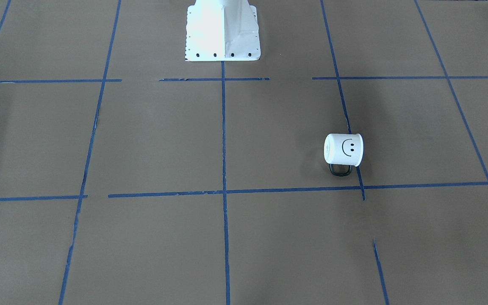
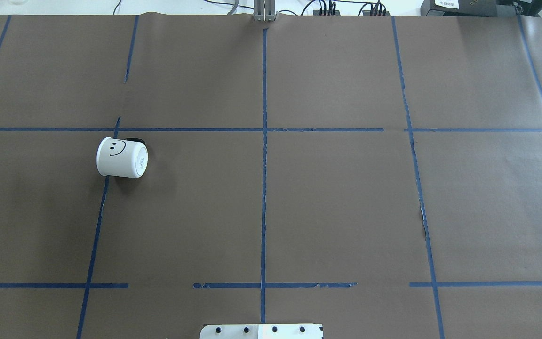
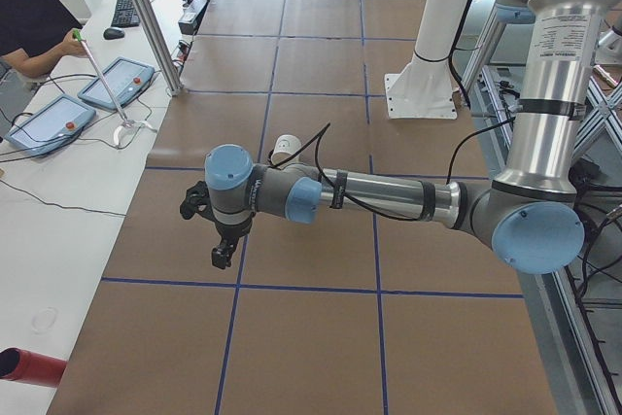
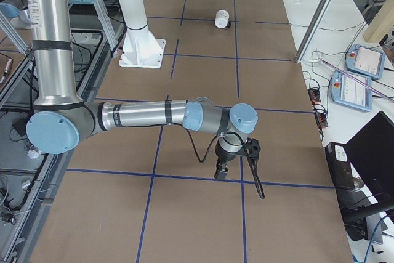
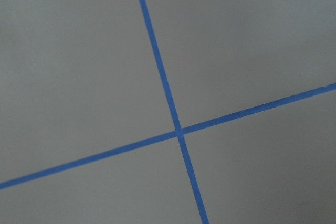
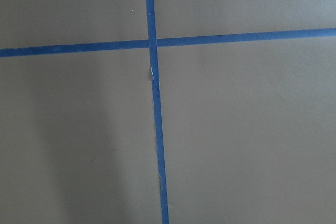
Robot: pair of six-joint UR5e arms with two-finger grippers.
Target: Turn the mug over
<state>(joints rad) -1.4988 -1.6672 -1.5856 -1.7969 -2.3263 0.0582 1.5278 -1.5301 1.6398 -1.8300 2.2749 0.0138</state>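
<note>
White smiley mug (image 2: pixel 121 157) lies sideways, base print illegible, well apart from left gripper (image 3: pixel 222 256) and right gripper (image 4: pixel 220 173); both are open.

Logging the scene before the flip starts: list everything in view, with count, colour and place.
mug: one, white with black smiley, on its side across a tape line, robot's left half of the table
table: one, brown paper cover
tape lines: several, blue, grid over the table
pedestal base: one, white, robot's edge, centre
teach pendants: two, grey-blue, side bench
operator: one, black shirt, at that bench
left arm, right arm: silver and blue, low over the table
left gripper, right gripper: black, pointing down, apart from the mug
</note>
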